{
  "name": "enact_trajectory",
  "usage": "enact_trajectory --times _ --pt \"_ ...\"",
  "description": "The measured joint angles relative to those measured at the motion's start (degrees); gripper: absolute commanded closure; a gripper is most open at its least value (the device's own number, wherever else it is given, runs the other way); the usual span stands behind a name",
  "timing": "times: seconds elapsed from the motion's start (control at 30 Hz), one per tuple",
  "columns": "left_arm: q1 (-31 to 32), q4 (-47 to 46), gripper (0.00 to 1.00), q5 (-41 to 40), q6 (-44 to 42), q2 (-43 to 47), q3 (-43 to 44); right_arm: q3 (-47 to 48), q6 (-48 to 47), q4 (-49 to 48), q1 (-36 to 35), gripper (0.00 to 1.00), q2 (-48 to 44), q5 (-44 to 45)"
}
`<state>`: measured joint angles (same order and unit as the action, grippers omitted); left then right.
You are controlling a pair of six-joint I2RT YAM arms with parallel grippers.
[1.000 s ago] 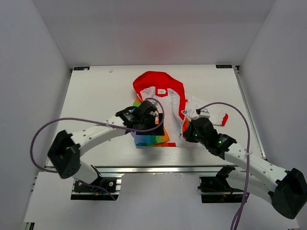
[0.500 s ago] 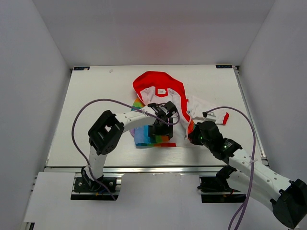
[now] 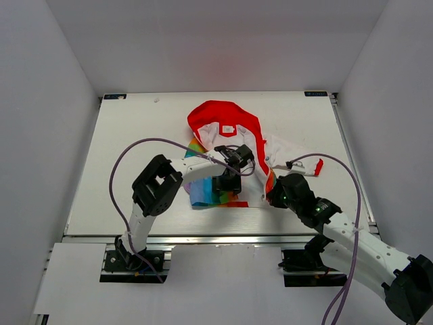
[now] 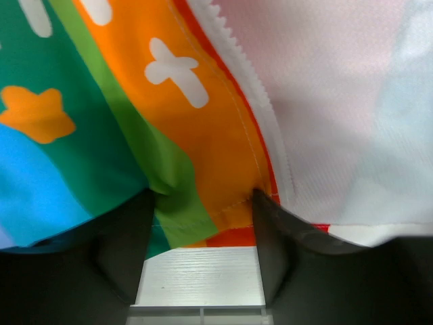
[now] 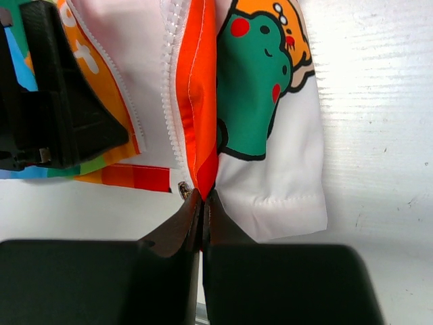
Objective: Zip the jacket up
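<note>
White wood-grain table point(image 3: 135, 135) under grey walls carries the jacket point(image 3: 226, 118) at its centre, red hood toward twelve o'clock. From above, the left gripper point(image 3: 226, 181) sits on the rainbow panel near the hem at six o'clock, and the right gripper point(image 3: 274, 194) sits at the hem around four o'clock.

Left wrist view: the dark fingers point(image 4: 270, 250) are spread, with the creased orange and green hem lying between them. White toothed zipper tape point(image 4: 254, 101) runs diagonally beside mesh lining.

Right wrist view: the fingers point(image 5: 177, 233) are pressed together, pinching the orange-red hem edge beside the zipper. A green cartoon print point(image 5: 254, 88) lies at one o'clock on smooth white fabric.
</note>
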<state>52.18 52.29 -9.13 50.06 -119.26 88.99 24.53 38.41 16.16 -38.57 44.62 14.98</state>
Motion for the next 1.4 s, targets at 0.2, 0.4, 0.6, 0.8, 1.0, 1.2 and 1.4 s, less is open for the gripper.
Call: enact_trajectory --times 0.2,0.4,0.6,0.8,1.0,1.2,1.4 --pt "0.5 0.6 0.56 -1.9 0.7 -0.4 0.7 -0.3 0.0 0.3 0.2 1.0 0.0 -0.1" --pt "0.5 0.7 0.95 -3.5 0.7 -0.4 0.7 -0.9 0.0 0.3 0.3 1.0 0.1 0.0" --pt "0.5 1.7 1.0 -5.8 0.8 0.1 0.6 -1.0 -0.1 -0.2 0.4 1.0 2.4 0.0" --pt "0.5 0.5 1.0 -6.5 -1.4 8.2 -4.3 -1.2 -0.6 -2.1 0.7 1.0 7.2 0.0" --pt "1.0 -4.5 1.0 -3.3 -7.1 22.7 -15.6 -1.2 -1.3 -5.2 1.0 1.0 12.9 -0.6" --pt "3.7 -6.3 0.93 -0.8 -10.1 25.0 -25.5 -1.1 -1.4 -7.4 1.1 1.0 17.5 -0.9" --pt "4.4 -7.3 0.46 1.5 -10.9 24.5 -28.7 -1.1 -1.6 -7.8 1.1 1.0 18.5 -1.0"
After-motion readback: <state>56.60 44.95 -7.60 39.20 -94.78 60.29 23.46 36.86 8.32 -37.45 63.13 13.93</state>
